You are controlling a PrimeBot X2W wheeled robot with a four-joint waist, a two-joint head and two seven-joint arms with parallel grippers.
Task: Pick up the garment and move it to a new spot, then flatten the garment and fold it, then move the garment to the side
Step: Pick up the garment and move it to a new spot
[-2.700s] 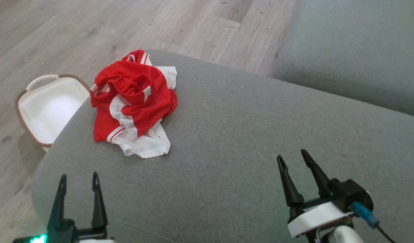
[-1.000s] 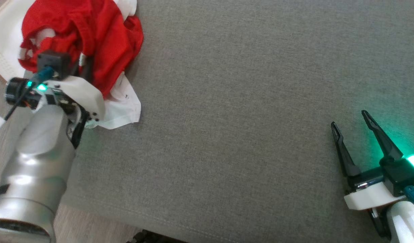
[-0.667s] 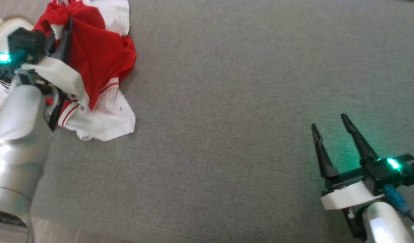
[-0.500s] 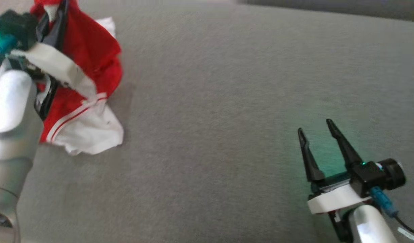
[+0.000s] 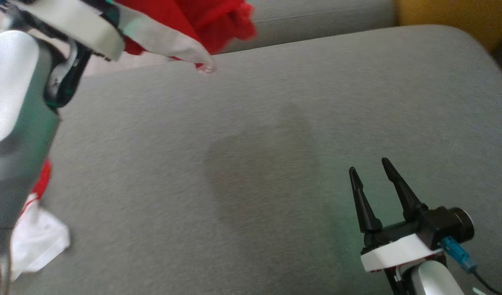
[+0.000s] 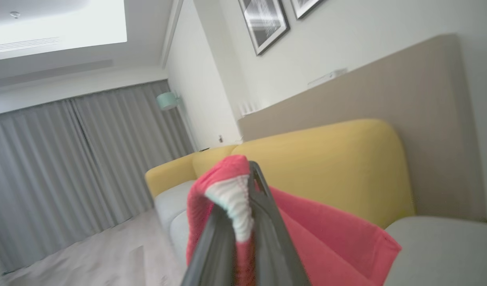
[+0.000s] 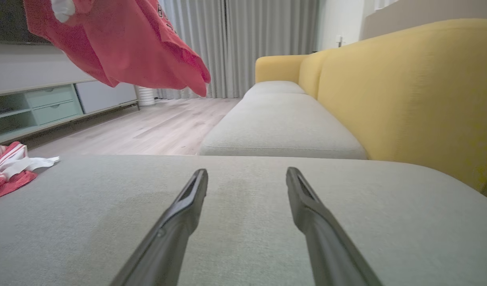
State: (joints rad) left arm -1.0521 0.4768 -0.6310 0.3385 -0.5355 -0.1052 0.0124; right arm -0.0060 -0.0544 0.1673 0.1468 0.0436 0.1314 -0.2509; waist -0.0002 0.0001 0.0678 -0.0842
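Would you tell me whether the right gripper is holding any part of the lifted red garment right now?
No, the right gripper is open over the grey cushion, and the garment hangs well apart from it.

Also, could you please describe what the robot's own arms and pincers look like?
The right pincer has two long, tapering black fingers on a black base, above a white wrist plate. A blue plug with a thin black cable sits beside it, and the right forearm is silvery. The left arm is a broad silvery tube with a white bracket.
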